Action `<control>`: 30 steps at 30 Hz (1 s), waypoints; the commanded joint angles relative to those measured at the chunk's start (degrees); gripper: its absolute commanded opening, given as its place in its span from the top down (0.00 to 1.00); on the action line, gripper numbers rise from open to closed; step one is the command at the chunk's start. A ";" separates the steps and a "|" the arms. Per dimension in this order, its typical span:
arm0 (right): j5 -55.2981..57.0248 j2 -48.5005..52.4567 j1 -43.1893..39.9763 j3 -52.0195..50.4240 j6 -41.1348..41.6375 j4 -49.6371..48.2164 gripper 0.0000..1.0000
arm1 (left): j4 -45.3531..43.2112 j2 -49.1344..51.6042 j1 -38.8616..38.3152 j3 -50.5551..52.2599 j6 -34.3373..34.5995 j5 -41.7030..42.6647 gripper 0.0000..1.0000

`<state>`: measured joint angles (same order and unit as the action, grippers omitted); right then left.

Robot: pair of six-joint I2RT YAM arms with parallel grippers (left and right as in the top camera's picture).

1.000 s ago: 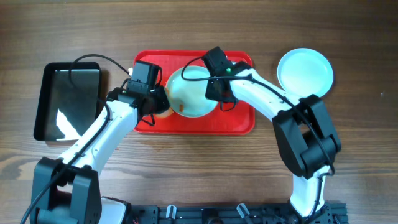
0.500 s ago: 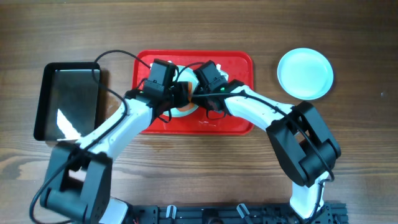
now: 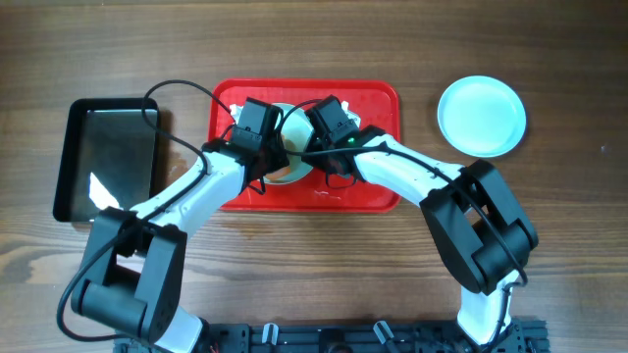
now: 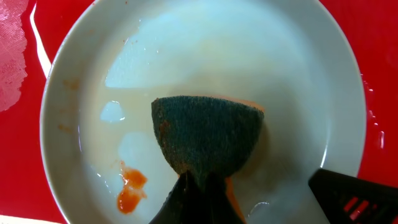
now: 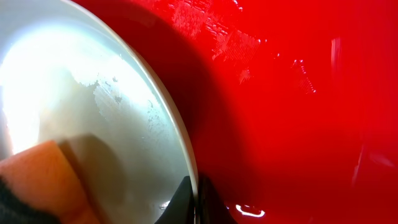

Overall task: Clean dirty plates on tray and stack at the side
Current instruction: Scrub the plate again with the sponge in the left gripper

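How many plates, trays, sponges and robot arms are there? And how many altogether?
Plates: 2 (dirty plate, side plate)
Trays: 2 (red tray, black tray)
Sponges: 1 (sponge)
Robot arms: 2 (left arm, right arm)
Total: 7

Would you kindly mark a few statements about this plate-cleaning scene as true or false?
1. The left gripper presses a sponge onto the plate in the red tray. True.
2. That plate is free of sauce. False: an orange sauce smear shows near its rim.
3. A second plate lies on the table, to the right of the red tray. True.
4. A plate sits in the black tray. False: no plate shows in it.
5. The right gripper hangs open above the table. False: it is shut on the rim of the plate in the red tray.
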<state>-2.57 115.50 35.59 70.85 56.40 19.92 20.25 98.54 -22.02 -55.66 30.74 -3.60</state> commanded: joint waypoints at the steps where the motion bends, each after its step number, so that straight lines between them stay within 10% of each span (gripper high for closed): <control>1: 0.55 3.23 0.46 -3.21 0.55 2.16 0.96 | -1.44 2.75 0.26 0.15 0.13 -2.05 0.96; 18: 0.59 3.23 0.46 -3.21 -0.85 1.95 0.96 | 0.44 4.59 0.59 0.11 -9.38 -48.22 0.96; 25: 0.79 3.23 0.46 -3.21 -0.85 1.92 0.96 | 0.04 1.57 -1.07 0.11 -7.39 -46.77 0.96; 30: 0.81 3.23 0.46 -3.21 -0.87 1.75 0.96 | -0.68 -1.57 -2.14 0.11 -7.28 -27.26 0.96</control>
<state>-4.43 115.50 36.60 70.63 56.31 19.64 20.43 100.03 -23.44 -55.77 22.41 -42.94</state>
